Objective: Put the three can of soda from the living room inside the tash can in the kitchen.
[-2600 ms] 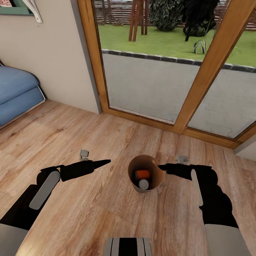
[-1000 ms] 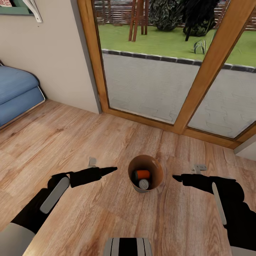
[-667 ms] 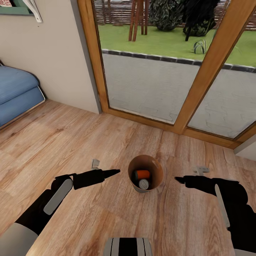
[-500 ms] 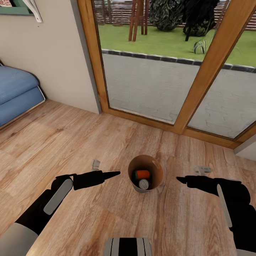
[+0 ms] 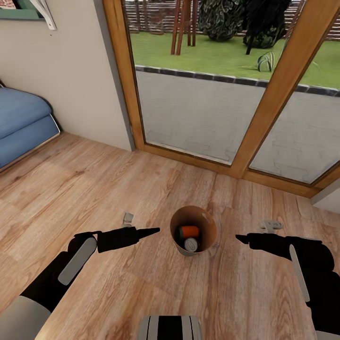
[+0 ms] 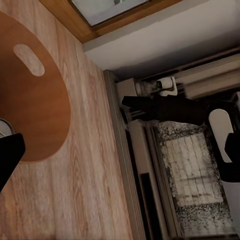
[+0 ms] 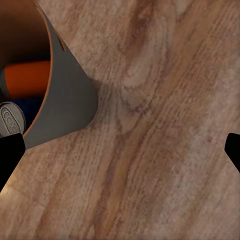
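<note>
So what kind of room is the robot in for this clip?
Most likely a living room: light wood plank floor, a blue sofa at the left wall, and wood-framed glass doors onto a patio and lawn. A brown trash can stands on the floor between the grippers.

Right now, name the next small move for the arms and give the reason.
Probably keep both arms still beside the trash can. The left gripper and right gripper flank it without touching, and an orange can and a grey-topped can already lie inside.
</note>
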Available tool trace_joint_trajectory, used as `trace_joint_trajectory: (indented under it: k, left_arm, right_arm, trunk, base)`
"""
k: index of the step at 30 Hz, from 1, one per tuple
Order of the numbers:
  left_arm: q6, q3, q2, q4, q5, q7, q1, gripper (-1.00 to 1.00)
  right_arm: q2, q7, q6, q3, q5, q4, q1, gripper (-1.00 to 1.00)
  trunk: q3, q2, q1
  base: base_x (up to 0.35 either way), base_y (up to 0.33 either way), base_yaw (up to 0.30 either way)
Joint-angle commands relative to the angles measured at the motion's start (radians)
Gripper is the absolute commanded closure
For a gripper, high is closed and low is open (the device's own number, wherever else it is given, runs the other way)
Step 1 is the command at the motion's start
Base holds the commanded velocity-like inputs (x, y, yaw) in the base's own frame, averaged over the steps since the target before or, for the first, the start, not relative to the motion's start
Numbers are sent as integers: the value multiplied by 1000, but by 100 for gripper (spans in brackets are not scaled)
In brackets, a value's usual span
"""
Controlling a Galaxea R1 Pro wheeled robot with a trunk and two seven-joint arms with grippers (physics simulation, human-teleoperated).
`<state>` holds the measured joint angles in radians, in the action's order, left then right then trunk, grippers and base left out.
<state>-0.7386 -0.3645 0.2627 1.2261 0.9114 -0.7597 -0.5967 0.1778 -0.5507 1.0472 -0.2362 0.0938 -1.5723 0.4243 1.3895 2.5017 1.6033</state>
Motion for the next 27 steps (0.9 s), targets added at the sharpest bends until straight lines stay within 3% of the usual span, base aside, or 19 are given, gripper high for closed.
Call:
trace_joint_trajectory:
  k: [1, 27]
  left_arm:
    - [1, 0, 0, 0, 0, 0, 0, -100]
    - [5, 0, 3, 2, 1, -3, 0, -100]
  right_arm:
    - [0, 0, 0, 0, 0, 0, 0, -100]
    - [8, -5, 0, -2, -2, -1, -1, -100]
  trunk:
    - [0, 0, 0]
    - [0, 0, 0]
  base:
    - [0, 0, 0]
    - [0, 0, 0]
